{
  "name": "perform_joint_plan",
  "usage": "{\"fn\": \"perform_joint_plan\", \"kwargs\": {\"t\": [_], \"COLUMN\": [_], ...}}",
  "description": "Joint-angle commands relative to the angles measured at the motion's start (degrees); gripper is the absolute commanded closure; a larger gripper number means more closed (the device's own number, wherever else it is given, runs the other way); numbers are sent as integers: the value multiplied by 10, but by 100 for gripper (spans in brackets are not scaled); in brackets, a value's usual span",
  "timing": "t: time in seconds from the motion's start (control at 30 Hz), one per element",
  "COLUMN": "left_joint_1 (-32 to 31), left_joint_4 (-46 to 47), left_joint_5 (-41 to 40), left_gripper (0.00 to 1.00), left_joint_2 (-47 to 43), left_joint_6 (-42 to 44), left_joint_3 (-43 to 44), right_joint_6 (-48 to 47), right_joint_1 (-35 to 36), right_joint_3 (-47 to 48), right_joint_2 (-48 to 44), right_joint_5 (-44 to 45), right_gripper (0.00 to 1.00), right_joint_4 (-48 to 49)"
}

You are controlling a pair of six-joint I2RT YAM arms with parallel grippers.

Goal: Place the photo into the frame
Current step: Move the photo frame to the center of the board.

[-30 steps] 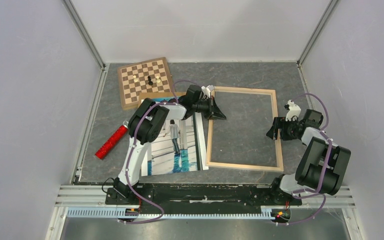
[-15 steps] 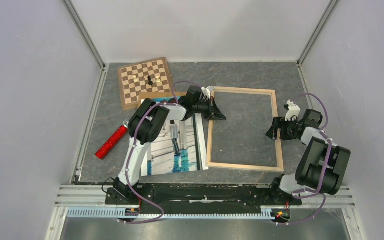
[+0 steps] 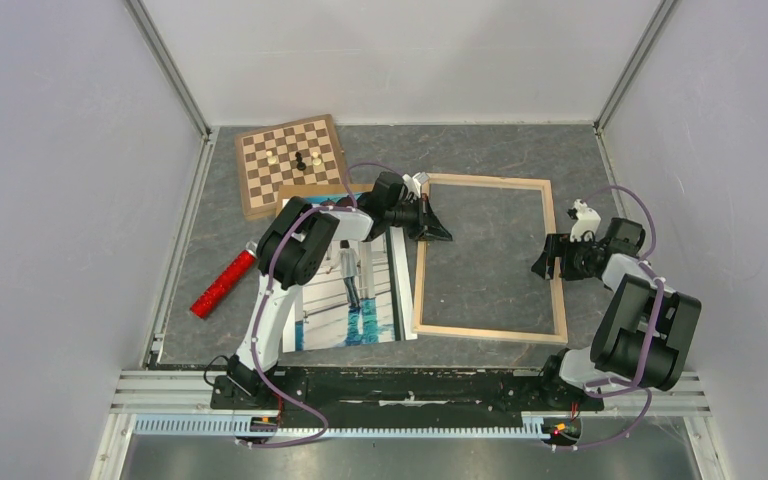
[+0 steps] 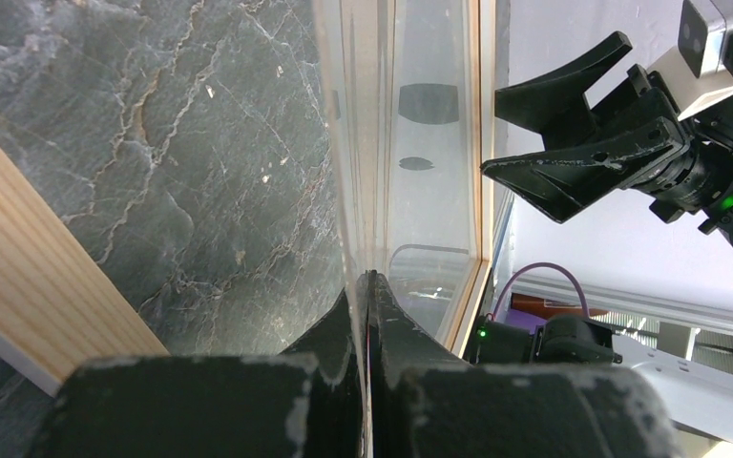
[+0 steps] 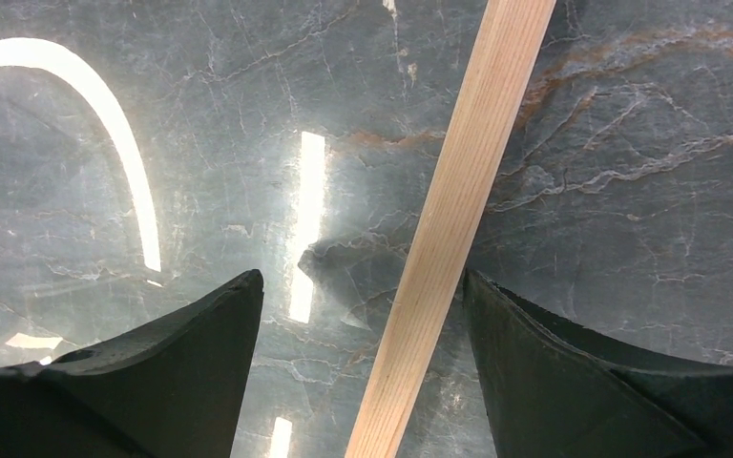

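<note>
The frame [image 3: 490, 331], thin light wooden bars, lies flat at centre right of the table. A clear pane [image 4: 344, 143] lies nearly flat over it, its left edge raised a little, and my left gripper [image 3: 438, 233] [image 4: 367, 279] is shut on that pane at the frame's left bar [image 4: 19, 277]. The photo [image 3: 355, 290] lies face up left of the frame, partly under my left arm. Over the frame's right bar [image 5: 449, 239] my right gripper [image 3: 550, 258] [image 5: 358, 279] stands open, one finger on each side of the bar and nothing gripped.
A chessboard [image 3: 292, 160] with a few pieces sits at the back left. A brown backing board [image 3: 310, 190] peeks out between it and the photo. A red glittery tube [image 3: 223, 285] lies near the left wall.
</note>
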Motion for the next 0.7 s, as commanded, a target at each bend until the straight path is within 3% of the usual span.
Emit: {"fn": "perform_joint_plan", "kwargs": {"t": [0.0,0.3,0.67], "left_joint_1": [-7,-7,-7], "left_joint_4": [-2,-5,-10], "left_joint_5": [-7,-8,-11], "left_gripper": [98,98,98], "left_joint_2": [-3,0,0], "left_joint_6": [18,21,24], "left_joint_3": [9,9,10], "right_joint_6": [-8,-25,-66], "right_joint_1": [4,33,182], "right_joint_3": [36,98,135], "right_joint_2": [-21,-40,-10], "right_joint_5": [2,29,86], "right_gripper": [20,20,20], "right_joint_4": [2,-18,-9]}}
